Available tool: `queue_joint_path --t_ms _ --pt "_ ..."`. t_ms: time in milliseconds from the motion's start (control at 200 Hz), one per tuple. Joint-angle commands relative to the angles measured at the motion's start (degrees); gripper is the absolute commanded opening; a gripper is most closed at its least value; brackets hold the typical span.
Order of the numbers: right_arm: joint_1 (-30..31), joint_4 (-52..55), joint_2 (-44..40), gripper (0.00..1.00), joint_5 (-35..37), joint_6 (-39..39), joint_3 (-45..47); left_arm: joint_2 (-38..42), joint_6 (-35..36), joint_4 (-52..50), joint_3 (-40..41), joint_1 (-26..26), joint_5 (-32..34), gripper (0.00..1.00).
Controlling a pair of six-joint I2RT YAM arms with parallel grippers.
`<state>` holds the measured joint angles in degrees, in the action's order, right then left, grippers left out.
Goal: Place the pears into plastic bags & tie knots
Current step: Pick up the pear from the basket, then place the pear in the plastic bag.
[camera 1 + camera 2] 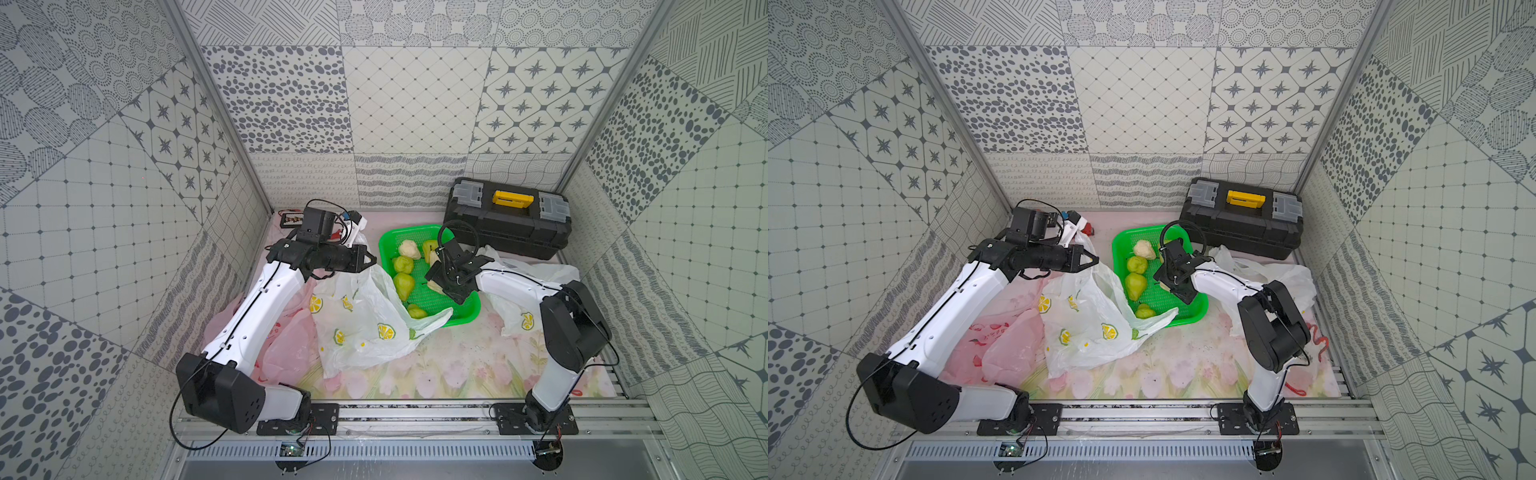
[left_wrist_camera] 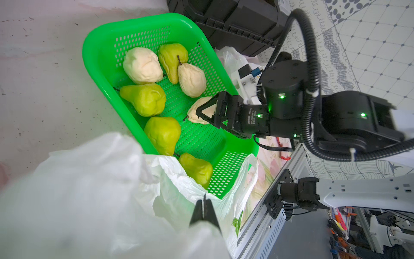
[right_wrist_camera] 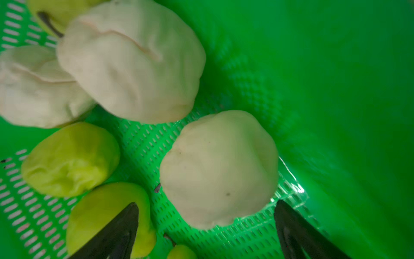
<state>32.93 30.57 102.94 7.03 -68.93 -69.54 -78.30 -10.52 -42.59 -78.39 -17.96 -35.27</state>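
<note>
Pears (image 2: pixel 143 99) lie in your green mesh basket (image 1: pixel 467 313), which sits right of centre in both top views, just in front of the black toolbox (image 1: pixel 507 224). The left wrist view lets you count seven of them, four yellow-green and three pale cream. They lie on their sides and several touch.

Your right gripper (image 3: pixel 206 206) reaches down into the basket with its jaws spread wide, one finger on either side of a cream pear (image 3: pixel 219 168). That pear rests on the basket floor close to a side wall, and you cannot tell whether either finger touches it. One finger crosses in front of a yellow-green pear (image 3: pixel 100 201) next to it.

Your left gripper (image 1: pixel 372 261) hangs just left of the basket's far corner, jaws pressed together and pinching the rim of the lemon-print bag (image 1: pixel 361 320). From that pinch the white plastic drapes down toward the middle of the frame and spreads over the floral table cover (image 1: pixel 457 370). Its lower right edge laps over the near left corner of the basket, beside the nearest yellow-green pear (image 2: pixel 197 168).

Your pink bag (image 1: pixel 286 349) lies flat at lower left of centre, partly under the left arm and under the lemon-print bag. A second white bag (image 1: pixel 515 307) lies crumpled at the right, beneath your right arm and just beside the basket.
</note>
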Motion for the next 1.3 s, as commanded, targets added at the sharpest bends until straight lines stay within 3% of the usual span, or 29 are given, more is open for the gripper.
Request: queue_joint_path --t_ms 0,90,210,345,525,615,720,875,1086,1141,1226,1296 --pt "-0.1 -3.8 1.6 0.93 5.6 -7.4 -1.6 -0.2 -0.5 1.5 0.5 -0.6 -0.5 0.00" --pt "-0.4 -3.6 3.4 0.88 6.1 -6.3 -3.0 -0.4 -0.6 1.5 0.6 -0.7 -0.6 0.00" --pt "-0.2 -6.2 1.1 0.70 5.8 -4.3 -0.8 -0.3 -0.6 1.5 0.7 -0.8 -0.4 0.00" --pt "2.0 -5.5 -4.3 0.53 7.1 3.4 -0.7 -0.1 -0.4 1.4 0.7 -0.8 -0.1 0.00" --pt "6.3 -6.4 -14.9 0.49 7.6 19.9 -1.8 -0.2 0.2 0.2 -0.8 -0.7 -0.2 0.00" --pt "8.6 -7.6 -17.4 0.49 0.5 27.3 -3.6 -0.5 0.8 -0.7 -1.5 -0.8 -0.5 0.00" --pt "11.5 -9.9 -17.6 0.47 -7.1 30.3 -4.2 -1.0 1.1 -1.2 -2.4 -0.8 -1.8 0.00" --pt "17.0 -12.4 -13.0 0.49 -11.1 35.2 -7.7 -1.0 1.1 -1.3 -3.4 -0.9 -2.8 0.00" --pt "19.1 -15.8 -4.1 0.53 -19.5 32.1 -9.6 -1.0 1.7 -1.7 -3.2 -0.9 -2.2 0.00" --pt "19.0 -15.7 -3.1 0.60 -20.6 31.8 -9.5 -1.0 1.8 -1.4 -3.1 -0.9 -2.1 0.00" --pt "18.7 -12.9 -2.9 0.79 -22.4 32.4 -10.5 -1.3 1.9 -1.4 -3.1 -0.9 -1.9 0.00" --pt "18.2 -10.3 -4.5 0.87 -23.5 33.2 -11.1 -1.3 2.0 -1.3 -3.1 -0.9 -1.8 0.00"
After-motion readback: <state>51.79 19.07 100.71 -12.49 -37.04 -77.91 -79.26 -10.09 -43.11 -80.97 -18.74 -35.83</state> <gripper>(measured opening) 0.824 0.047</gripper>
